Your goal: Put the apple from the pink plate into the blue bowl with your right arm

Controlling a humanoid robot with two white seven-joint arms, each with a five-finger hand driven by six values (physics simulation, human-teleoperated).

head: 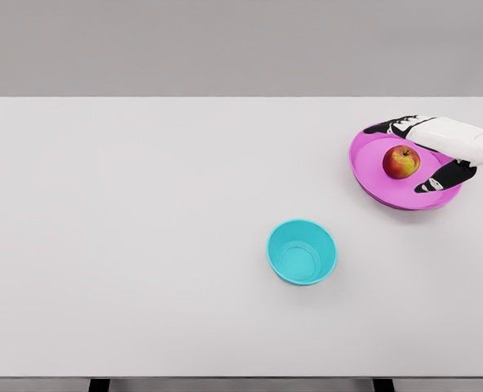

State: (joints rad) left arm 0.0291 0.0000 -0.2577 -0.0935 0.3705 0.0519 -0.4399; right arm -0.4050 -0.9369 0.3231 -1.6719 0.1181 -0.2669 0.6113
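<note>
Open tabletop, with one crowded corner at the far right.

The white table (144, 245) lies bare across its left and middle. The blue bowl (302, 251) stands alone, approachable from every side and from above. On the pink plate (372, 175), the right hand (437, 155) brackets the apple (401, 162), fingers (398, 125) behind and thumb in front; only the apple's left side stays free.

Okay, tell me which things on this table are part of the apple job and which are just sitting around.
Part of the job:
- apple, on the pink plate
- pink plate, far right of the table
- blue bowl, empty, near the middle
- right hand, fingers open around the apple, not closed on it

Just there:
- white table; nothing else lies on it
</note>
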